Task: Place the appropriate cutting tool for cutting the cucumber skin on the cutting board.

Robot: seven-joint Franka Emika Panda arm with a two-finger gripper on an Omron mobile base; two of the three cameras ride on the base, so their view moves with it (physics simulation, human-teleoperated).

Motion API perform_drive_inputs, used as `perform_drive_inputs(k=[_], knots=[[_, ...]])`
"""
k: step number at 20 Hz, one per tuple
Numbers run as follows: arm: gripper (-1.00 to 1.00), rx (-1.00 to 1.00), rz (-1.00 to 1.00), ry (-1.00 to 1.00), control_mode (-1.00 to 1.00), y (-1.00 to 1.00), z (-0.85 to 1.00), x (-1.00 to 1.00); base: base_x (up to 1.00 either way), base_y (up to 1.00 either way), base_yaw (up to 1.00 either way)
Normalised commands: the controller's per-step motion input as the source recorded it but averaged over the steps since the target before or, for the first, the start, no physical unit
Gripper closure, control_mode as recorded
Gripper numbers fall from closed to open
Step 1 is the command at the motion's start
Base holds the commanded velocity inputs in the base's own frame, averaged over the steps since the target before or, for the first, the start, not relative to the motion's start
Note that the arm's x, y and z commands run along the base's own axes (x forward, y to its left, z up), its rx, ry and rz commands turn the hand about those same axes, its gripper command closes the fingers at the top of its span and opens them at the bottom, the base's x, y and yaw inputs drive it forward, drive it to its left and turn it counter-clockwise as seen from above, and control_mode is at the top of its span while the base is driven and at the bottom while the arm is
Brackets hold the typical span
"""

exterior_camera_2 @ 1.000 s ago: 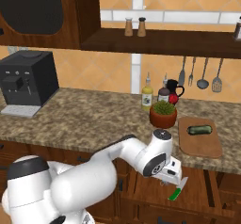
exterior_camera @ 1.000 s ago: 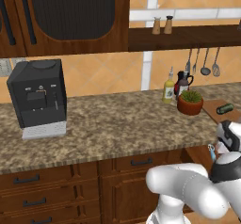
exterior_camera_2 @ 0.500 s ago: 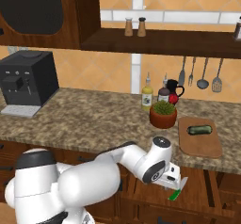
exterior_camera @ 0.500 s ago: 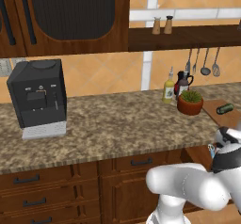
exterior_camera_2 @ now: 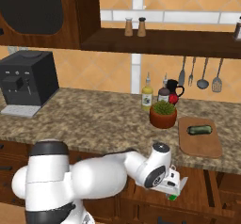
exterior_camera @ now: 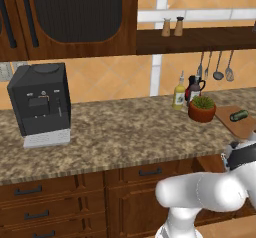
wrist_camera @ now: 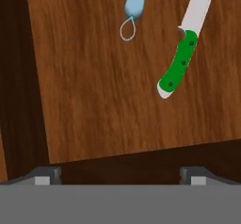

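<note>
In the left base view, the granite tabletop (exterior_camera: 125,132) carries a black coffee machine (exterior_camera: 40,104) at the left. At the right, a potted plant (exterior_camera: 202,109) stands just beside the cutting board (exterior_camera: 245,124), and the cucumber (exterior_camera: 239,115) lies on that board. A yellow bottle (exterior_camera: 179,94) and a dark jug (exterior_camera: 194,88) stand behind the plant against the tiled wall. Ladles and spoons (exterior_camera: 216,64) hang under a shelf that bears two shakers (exterior_camera: 172,27). The white arm (exterior_camera: 210,192) bends low at the lower right, in front of the drawer fronts.

In the right base view, the cutting board (exterior_camera_2: 200,140) sits right of the potted plant (exterior_camera_2: 163,114), with the cucumber (exterior_camera_2: 200,130) lying across its far half. The coffee machine (exterior_camera_2: 28,83) stands at the far left. The arm reaches below the tabletop edge, and the gripper (exterior_camera_2: 175,189) hangs in front of the cabinets, beneath the board, with a bit of green showing at its tip.

In the hand view, the gripper (wrist_camera: 120,173) looks onto the wooden drawer floor (wrist_camera: 94,100). Its two fingertips (wrist_camera: 44,176) stand well apart and clasp nothing. The cutting tool (wrist_camera: 134,6), light blue with a thin wire loop at its end, lies near the top edge, partly cut off. Just beside it lies a knife (wrist_camera: 186,49) with a green handle and pale blade; the two are apart, not touching.
</note>
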Motion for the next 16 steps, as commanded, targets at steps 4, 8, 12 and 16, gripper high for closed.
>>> perform_drive_inputs(k=[4, 8, 12, 16], knots=[[-1.00, 0.01, 0.03, 0.08, -1.00, -0.10, -0.18, 0.00, 0.00, 0.00, 0.00], [-1.00, 0.00, 0.03, 0.03, -1.00, -0.10, -0.16, -0.11, 0.00, 0.00, 0.00], [-1.00, 0.02, 0.04, 0.01, -1.00, -0.16, -0.17, -0.25, 0.00, 0.00, 0.00], [-1.00, 0.03, 0.04, 0.00, -1.00, -0.12, -0.12, -0.41, 0.00, 0.00, 0.00]])
